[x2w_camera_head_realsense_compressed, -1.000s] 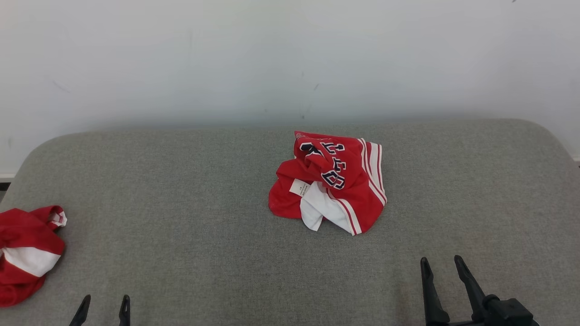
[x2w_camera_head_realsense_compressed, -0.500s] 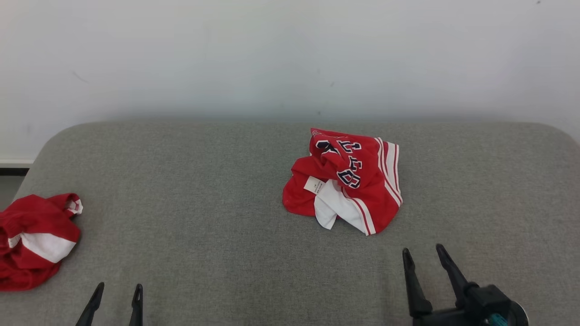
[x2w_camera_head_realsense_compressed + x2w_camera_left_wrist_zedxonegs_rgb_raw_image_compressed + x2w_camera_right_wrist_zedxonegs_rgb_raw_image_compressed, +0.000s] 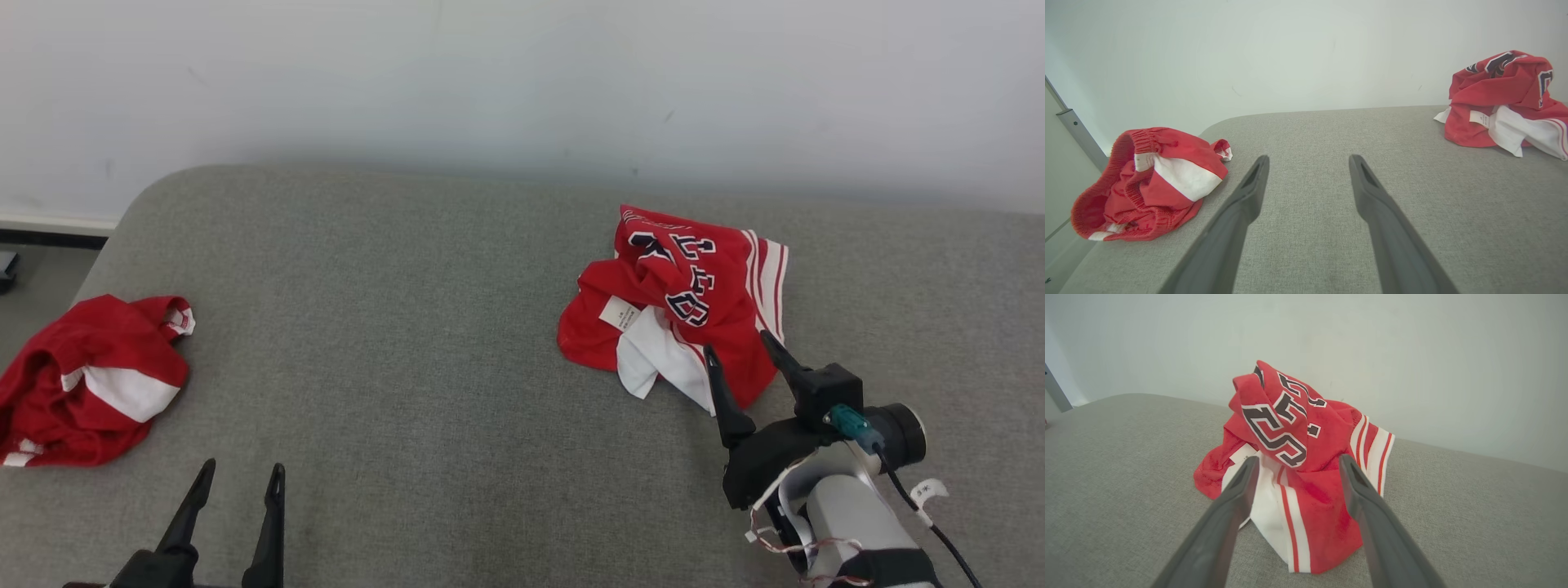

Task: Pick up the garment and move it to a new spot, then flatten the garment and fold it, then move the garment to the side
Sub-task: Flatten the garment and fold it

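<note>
The red jersey (image 3: 678,302), with its dark lettering and white stripes, is lying crumpled in a heap on the grey table (image 3: 424,327), white label showing. The right hand (image 3: 737,341) is hovering right at the jersey's near edge, fingers spread wide and holding nothing; I cannot tell whether they are touching cloth. The left hand (image 3: 243,465) is hanging well to the jersey's left, likewise wide open and empty. Red-and-white shorts (image 3: 90,376) are lying farther left of the jersey.
</note>
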Tool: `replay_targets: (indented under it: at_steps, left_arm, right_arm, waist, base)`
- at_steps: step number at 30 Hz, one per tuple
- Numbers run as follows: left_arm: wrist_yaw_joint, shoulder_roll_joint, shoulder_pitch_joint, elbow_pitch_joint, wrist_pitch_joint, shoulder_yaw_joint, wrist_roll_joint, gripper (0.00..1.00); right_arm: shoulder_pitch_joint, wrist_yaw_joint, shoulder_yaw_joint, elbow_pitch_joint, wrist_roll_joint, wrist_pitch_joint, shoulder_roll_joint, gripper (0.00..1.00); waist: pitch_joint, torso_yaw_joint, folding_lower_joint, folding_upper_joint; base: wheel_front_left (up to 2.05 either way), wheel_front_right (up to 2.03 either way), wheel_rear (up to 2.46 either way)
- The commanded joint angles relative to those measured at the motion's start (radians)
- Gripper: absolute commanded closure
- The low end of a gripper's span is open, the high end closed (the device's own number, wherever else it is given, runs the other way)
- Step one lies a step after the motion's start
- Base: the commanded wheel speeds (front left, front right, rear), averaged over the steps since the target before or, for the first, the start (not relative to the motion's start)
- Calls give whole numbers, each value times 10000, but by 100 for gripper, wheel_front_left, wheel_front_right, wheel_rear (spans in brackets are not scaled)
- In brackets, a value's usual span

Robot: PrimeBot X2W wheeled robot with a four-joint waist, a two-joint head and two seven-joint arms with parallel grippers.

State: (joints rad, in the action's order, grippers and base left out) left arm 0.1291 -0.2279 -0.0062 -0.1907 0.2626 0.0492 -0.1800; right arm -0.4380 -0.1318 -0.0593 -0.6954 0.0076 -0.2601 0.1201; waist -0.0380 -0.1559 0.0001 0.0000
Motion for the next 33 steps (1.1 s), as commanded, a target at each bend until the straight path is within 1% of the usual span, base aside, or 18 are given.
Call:
replay_targets:
  at_steps: [1,5,10,11,12,13,15,18,21,27,33]
  left_arm:
    - [4,78,-211,18,34,34,15,0]
    - [7,197,-455,45,34,129,38,0]
    - [9,242,-692,-33,34,109,-40,0]
    - [9,241,-712,-49,34,98,-45,0]
    - [9,244,-734,-54,34,84,-50,0]
    - [9,246,-748,-55,34,68,-52,0]
    - [10,245,-747,-69,34,20,-52,0]
    - [8,238,-697,-90,34,-69,-35,0]
    - [10,242,-562,-120,34,-138,-16,0]
    - [9,270,-145,-99,34,-322,11,0]
    - [7,368,292,17,34,-463,62,0]
  right_arm:
    - [-313,22,-54,-386,-106,-29,104,0]
    - [-1243,22,-31,-1765,-251,-34,344,0]
    - [-1859,22,3,-3249,-390,27,331,0]
    - [-1923,22,9,-3497,-373,21,288,9]
    - [-1992,22,-9,-3688,-394,10,264,51]
    - [-2052,22,-8,-3857,-394,0,258,100]
    - [-2154,22,-43,-4057,-403,-34,207,100]
    - [-2216,22,-67,-4043,-385,-52,199,100]
    - [-1974,22,-137,-3309,-288,-59,270,100]
    - [-741,22,-776,-863,99,-64,600,100]
    - [1066,22,-1137,1819,555,-62,1363,100]
  waist:
    - [-378,-317,-1,0]
    - [-722,-534,-1,0]
    - [-966,-663,-1,0]
    - [-992,-674,-1,0]
    - [-1009,-679,-1,0]
    - [-1021,-678,-1,0]
    - [-1001,-643,-1,0]
    - [-920,-555,-1,0]
    - [-701,-366,-1,0]
    - [-139,224,-1,0]
    - [138,932,-1,0]
  base:
    - [0,0,0]
    - [0,0,0]
    - [0,0,0]
    - [0,0,0]
    - [0,0,0]
    - [0,0,0]
    - [0,0,0]
    - [0,0,0]
    - [0,0,0]
    - [0,0,0]
    - [0,0,0]
